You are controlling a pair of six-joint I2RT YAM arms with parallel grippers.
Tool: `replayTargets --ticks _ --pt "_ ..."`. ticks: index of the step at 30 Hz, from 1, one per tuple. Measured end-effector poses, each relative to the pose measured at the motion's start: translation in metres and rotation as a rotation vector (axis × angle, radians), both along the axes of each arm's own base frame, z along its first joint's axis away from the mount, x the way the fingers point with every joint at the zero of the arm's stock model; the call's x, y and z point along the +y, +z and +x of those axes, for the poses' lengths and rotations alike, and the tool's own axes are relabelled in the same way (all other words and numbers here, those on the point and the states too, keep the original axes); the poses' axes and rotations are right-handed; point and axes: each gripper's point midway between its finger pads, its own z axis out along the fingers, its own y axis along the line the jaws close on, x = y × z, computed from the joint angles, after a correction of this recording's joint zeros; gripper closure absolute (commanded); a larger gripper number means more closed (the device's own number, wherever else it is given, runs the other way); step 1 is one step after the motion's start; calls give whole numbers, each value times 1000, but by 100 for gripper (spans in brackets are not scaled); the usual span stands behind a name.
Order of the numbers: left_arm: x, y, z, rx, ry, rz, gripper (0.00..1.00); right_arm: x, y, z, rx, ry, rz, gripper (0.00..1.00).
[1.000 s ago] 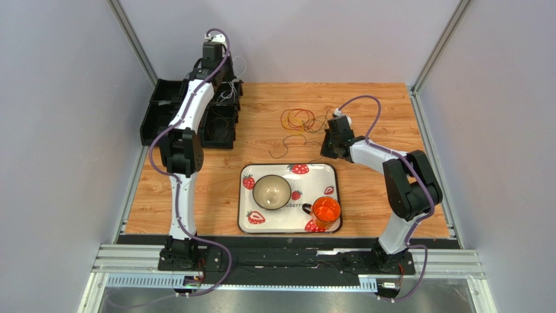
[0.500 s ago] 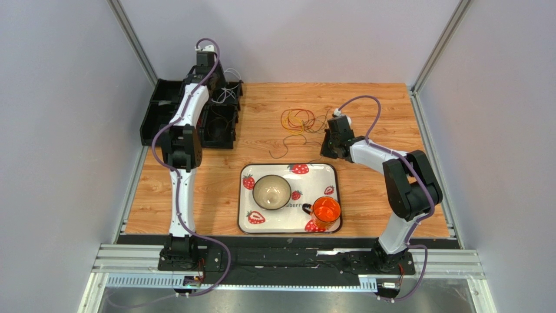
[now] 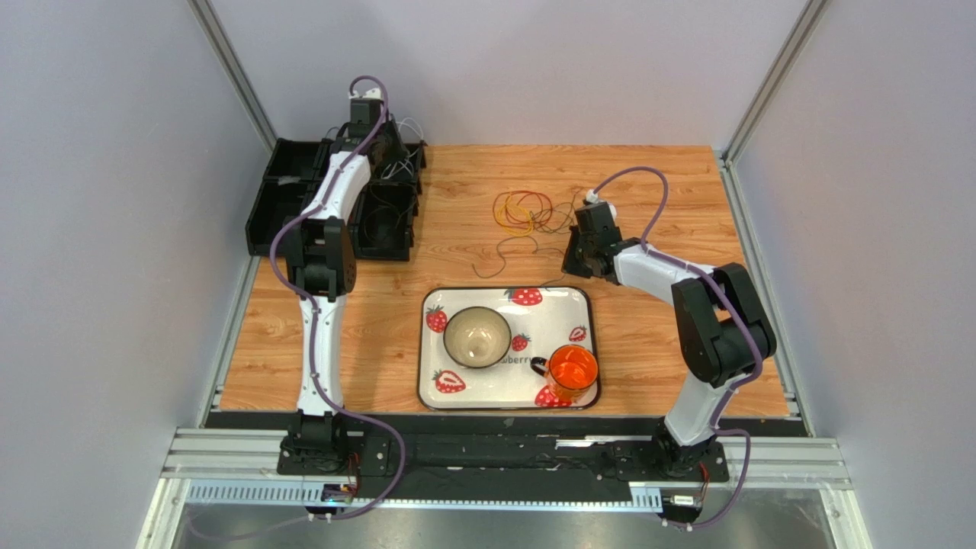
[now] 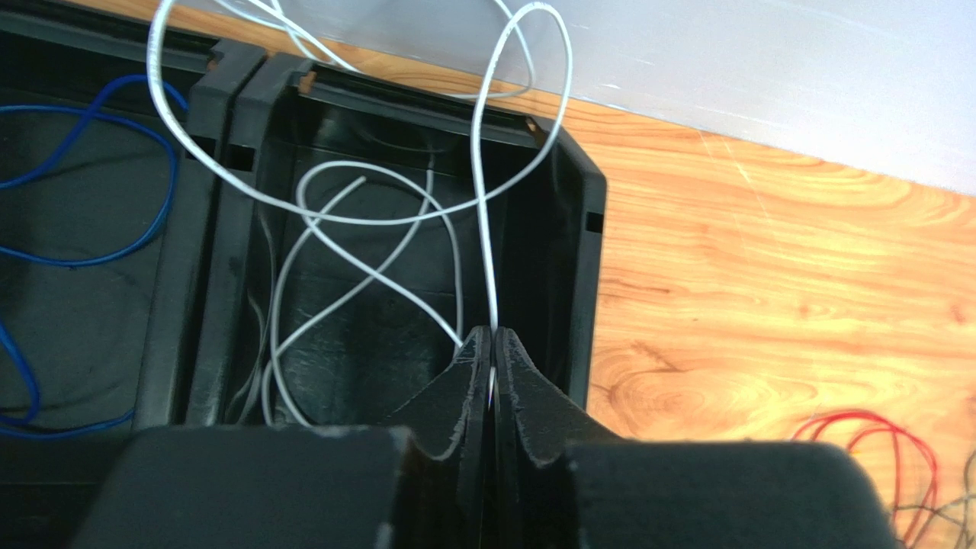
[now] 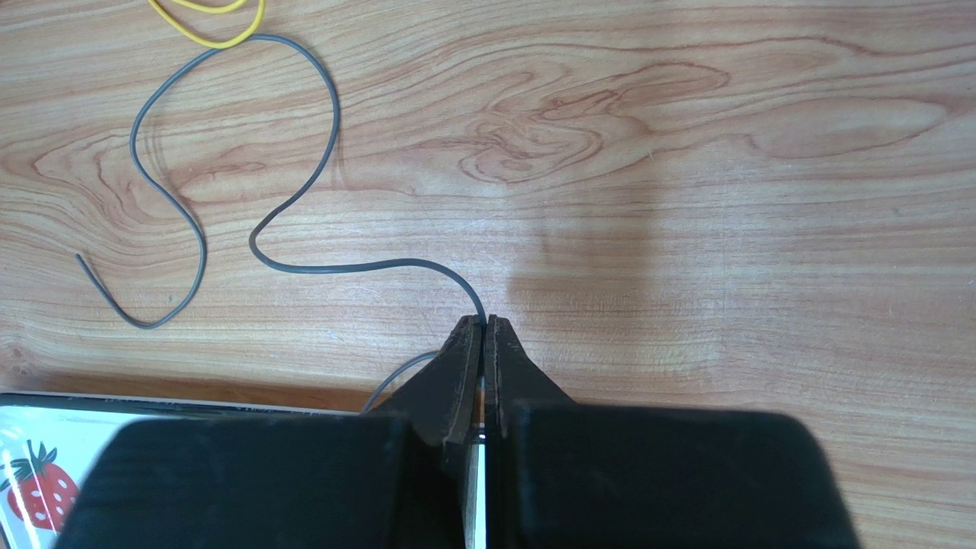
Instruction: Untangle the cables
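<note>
My left gripper (image 4: 493,334) is starting to open around a white cable (image 4: 481,172), which loops up over the right compartment of the black bin (image 4: 573,229). More white cable lies coiled inside that compartment. A blue cable (image 4: 160,206) lies in the compartment to its left. My right gripper (image 5: 482,323) is shut on a dark grey cable (image 5: 332,126) that snakes over the wooden table. A yellow cable (image 5: 212,40) shows at the top edge. In the top view a tangle of red, yellow and dark cables (image 3: 524,209) lies between the two arms.
Black compartment bins (image 3: 275,195) stand at the back left. A strawberry-print tray (image 3: 430,343) at the front centre holds a bowl (image 3: 477,336) and an orange cup (image 3: 572,371). Grey walls close in the table on three sides.
My left wrist has shifted lower over the black bins, and is starting to open around the white cable. The right arm has stayed put.
</note>
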Motion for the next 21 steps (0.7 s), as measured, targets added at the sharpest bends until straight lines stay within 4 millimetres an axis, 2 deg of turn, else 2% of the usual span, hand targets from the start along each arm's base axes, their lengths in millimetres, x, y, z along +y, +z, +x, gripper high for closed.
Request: replayTargets --ticks 1,3,7,12,16,21 --pt "-1 2 0 -2 -1 -10 57 0 0 0 0 0 0 100" --pt "-2 4 1 -7 -3 -13 53 0 0 0 1 0 0 100" --pt "-2 10 3 -23 -4 -15 36 0 0 0 0 0 0 100" --pt "-3 32 4 -56 -4 -19 35 0 1 1 -2 0 1 100" --pt "-4 72 -5 -104 -7 -24 34 1 2 1 -4 0 2 100" --pt "-10 146 -39 -196 -23 -23 34 1 2 1 -4 0 1 100"
